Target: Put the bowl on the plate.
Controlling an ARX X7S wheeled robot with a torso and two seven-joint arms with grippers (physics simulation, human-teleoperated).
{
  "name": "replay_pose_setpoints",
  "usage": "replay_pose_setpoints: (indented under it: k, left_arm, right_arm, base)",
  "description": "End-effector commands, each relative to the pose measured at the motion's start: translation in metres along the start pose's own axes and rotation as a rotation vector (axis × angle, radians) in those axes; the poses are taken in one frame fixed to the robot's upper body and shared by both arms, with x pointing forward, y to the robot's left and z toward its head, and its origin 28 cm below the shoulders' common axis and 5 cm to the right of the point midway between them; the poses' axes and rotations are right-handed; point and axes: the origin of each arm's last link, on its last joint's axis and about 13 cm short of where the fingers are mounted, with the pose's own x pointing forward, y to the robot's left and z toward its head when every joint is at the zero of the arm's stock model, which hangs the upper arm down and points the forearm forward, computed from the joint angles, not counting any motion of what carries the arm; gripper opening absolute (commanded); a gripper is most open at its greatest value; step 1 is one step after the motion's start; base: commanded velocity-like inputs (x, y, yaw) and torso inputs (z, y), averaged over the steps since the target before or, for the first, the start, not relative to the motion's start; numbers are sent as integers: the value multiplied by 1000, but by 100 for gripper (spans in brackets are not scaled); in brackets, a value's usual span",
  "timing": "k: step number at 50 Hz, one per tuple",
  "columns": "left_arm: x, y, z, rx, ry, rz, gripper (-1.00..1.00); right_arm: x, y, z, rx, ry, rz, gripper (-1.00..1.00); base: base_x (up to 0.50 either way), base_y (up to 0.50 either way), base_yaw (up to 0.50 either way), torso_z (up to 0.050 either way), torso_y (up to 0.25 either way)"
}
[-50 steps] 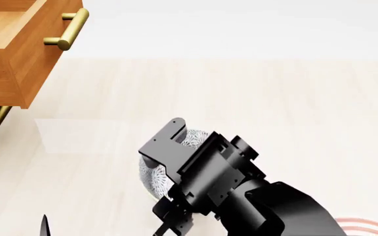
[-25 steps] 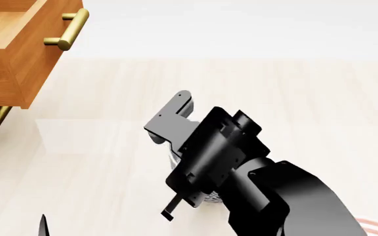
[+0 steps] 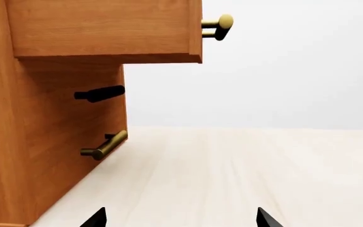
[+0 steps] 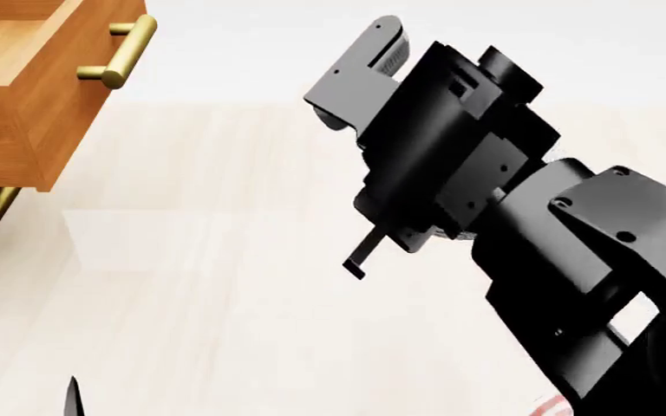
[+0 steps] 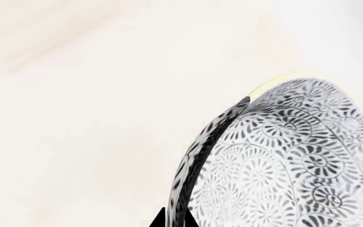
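In the right wrist view the bowl (image 5: 282, 161), white with a dense grey-black floral pattern and a pale rim, hangs tilted above the pale surface. My right gripper (image 5: 175, 221) is shut on the bowl's wall, one dark fingertip on each side. In the head view the raised right arm hides the bowl, and only one thin finger (image 4: 360, 258) shows below the wrist. A sliver of the plate's red ring (image 4: 547, 405) peeks out under that arm at the bottom edge. My left gripper (image 3: 181, 218) is open and holds nothing, low over the surface; its tip (image 4: 74, 394) shows at bottom left.
A wooden cabinet (image 3: 49, 156) stands at the left, its upper drawer (image 4: 32, 95) pulled out, with a brass handle (image 4: 119, 52). A lower brass handle (image 3: 104, 145) sticks out near the left gripper. The pale wood-grain surface (image 4: 194, 260) spreads ahead.
The right arm has risen steadily with the bowl in its grip, moving up and right in the head view. The bowl left the surface and is now hidden behind the arm there.
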Motion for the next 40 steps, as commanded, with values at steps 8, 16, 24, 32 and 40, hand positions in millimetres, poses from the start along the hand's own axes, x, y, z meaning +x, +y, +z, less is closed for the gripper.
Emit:
replay_pose_setpoints:
  k: [8,16,24,32,40]
  left_arm:
    - [1,-2,1,-9,-4,-2,100]
    - [1,-1,2,-9,-8,-1,100]
    - [-1,-2,0,-8,-2,-7,100]
    - [-3,-1,-1,-9,1,-5,100]
    - [-3,-1,-2,-8,4,-8,100]
  right_arm:
    - [-84,-12,-19,12,67,-173,-100]
    - [-103,-9,-34,20,113,-173,-100]
    - [-121,-3,-48,19,152,-164,-100]
    - [-127,3,-67,37,210,-133,-100]
    - [-126,13,-93,67,268,-88,-100]
  base:
    - [0,0,0,0,0]
    - [0,0,0,0,0]
    - [0,0,0,0,0]
    - [0,0,0,0,2]
    - [0,0,0,0,0]
